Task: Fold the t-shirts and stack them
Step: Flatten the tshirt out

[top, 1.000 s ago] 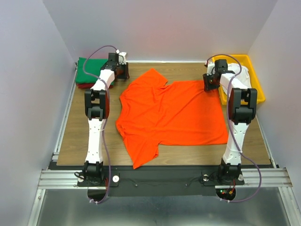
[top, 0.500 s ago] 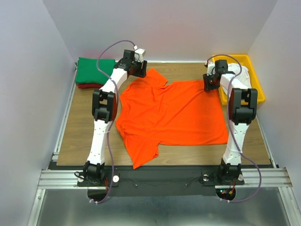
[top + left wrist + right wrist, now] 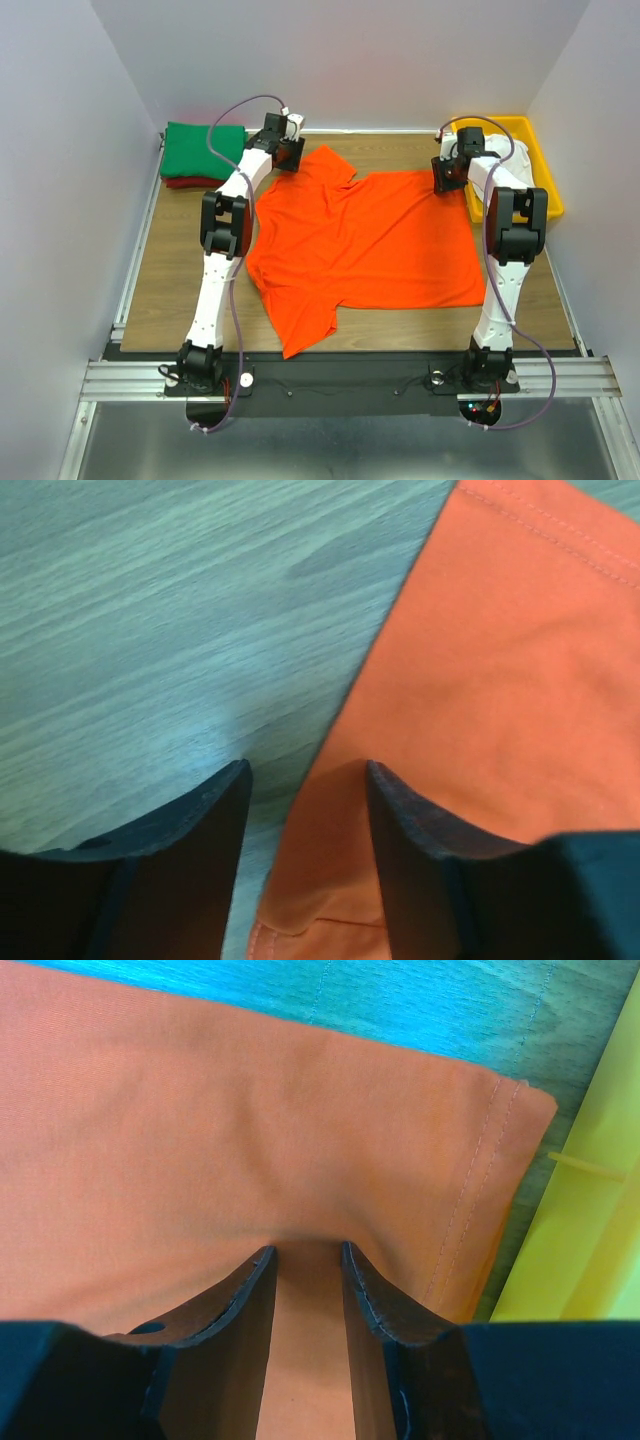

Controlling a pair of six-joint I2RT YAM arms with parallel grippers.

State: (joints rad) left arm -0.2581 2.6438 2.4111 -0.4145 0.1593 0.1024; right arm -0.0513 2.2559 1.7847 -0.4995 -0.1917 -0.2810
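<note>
A bright orange t-shirt lies spread flat on the wooden table. My left gripper is at its far left sleeve. In the left wrist view it is open, and its jaws straddle the sleeve's edge. My right gripper is at the shirt's far right corner. In the right wrist view it is part open over a puckered fold of the orange cloth. A folded green t-shirt lies on a dark red one at the far left. A white cloth lies crumpled in the yellow tray.
A yellow plastic tray stands at the far right, just beyond the shirt's corner, and it shows beside my right fingers. White walls close in the table on three sides. A metal rail runs along the near edge.
My left arm has swung right from the green stack to the orange shirt's far left sleeve. The right arm and the shirt have not moved.
</note>
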